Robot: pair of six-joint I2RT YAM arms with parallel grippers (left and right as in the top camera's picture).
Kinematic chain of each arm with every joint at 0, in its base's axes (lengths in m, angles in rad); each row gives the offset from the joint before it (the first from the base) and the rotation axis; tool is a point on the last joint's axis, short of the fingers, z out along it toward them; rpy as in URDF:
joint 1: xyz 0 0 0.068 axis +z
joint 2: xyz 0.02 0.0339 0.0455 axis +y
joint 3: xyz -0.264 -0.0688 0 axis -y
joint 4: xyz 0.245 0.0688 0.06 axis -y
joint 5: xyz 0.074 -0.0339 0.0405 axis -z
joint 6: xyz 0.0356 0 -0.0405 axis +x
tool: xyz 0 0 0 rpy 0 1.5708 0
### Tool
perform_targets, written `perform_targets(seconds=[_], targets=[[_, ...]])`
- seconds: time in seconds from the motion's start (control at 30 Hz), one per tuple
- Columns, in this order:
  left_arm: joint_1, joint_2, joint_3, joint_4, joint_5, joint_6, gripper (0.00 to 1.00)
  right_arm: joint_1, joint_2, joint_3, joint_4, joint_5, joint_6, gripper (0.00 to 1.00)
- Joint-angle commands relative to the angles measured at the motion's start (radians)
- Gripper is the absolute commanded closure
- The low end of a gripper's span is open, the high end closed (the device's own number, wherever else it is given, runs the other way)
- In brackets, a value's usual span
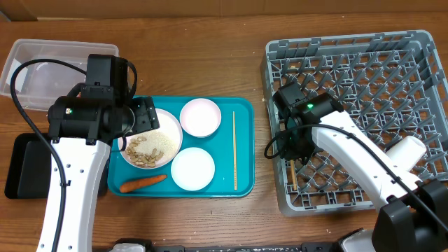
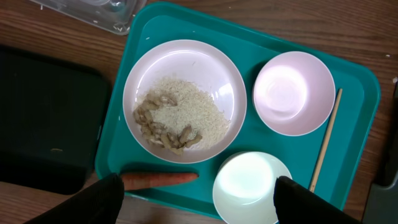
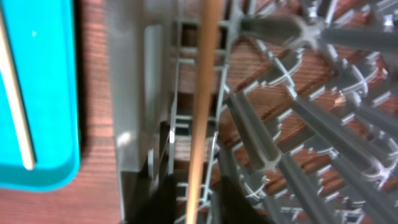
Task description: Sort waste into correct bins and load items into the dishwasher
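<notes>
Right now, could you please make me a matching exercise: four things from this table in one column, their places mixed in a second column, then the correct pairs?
Things:
1. carrot
2. food scraps
3. clear tub
4. grey rack

Places:
a. to the right of the teal tray
b. inside a white bowl
c. at the far left corner of the table
d. lying directly on the teal tray

Pairs: 1-d, 2-b, 3-c, 4-a.
</notes>
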Motion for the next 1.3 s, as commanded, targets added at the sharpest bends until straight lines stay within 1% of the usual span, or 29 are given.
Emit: perform_targets(seconds=[0.0, 0.07, 0.23, 0.33, 0.37, 0.43, 0.53, 0.77, 0.97, 1.27], targets=[[0.003, -0.003, 0.004, 0.0, -0.016, 0.019, 0.21, -0.007, -0.003, 0.042, -0.017, 0.014, -0.006, 0.65], [0.003, -0.003, 0.004, 0.0, -0.016, 0.018, 0.21, -0.007, -0.003, 0.105, -0.062, 0.014, -0.006, 0.62], [0.003, -0.003, 0.004, 0.0, -0.016, 0.018, 0.21, 0.008, -0.003, 0.332, -0.167, -0.004, 0.029, 0.61], [0.003, -0.003, 0.004, 0.0, -0.016, 0.018, 0.21, 0.037, -0.003, 0.414, -0.136, -0.104, 0.028, 0.61], [0.003, -0.003, 0.004, 0.0, -0.016, 0.018, 0.21, 0.049, -0.003, 0.419, -0.109, -0.135, 0.028, 0.57], [0.003, -0.003, 0.004, 0.0, -0.016, 0.018, 0.21, 0.079, 0.004, 0.412, -0.062, -0.175, 0.04, 0.56], [0.003, -0.003, 0.004, 0.0, -0.016, 0.018, 0.21, 0.117, 0.029, 0.389, -0.038, -0.174, 0.097, 0.56], [0.003, -0.003, 0.004, 0.0, -0.016, 0.018, 0.21, 0.203, 0.138, 0.275, 0.042, -0.175, 0.197, 0.56], [0.003, -0.003, 0.004, 0.0, -0.016, 0.018, 0.21, 0.251, 0.232, 0.16, 0.172, -0.179, 0.256, 0.55], [0.003, -0.003, 0.004, 0.0, -0.016, 0.018, 0.2, 0.272, 0.259, 0.016, 0.369, -0.178, 0.28, 0.58]])
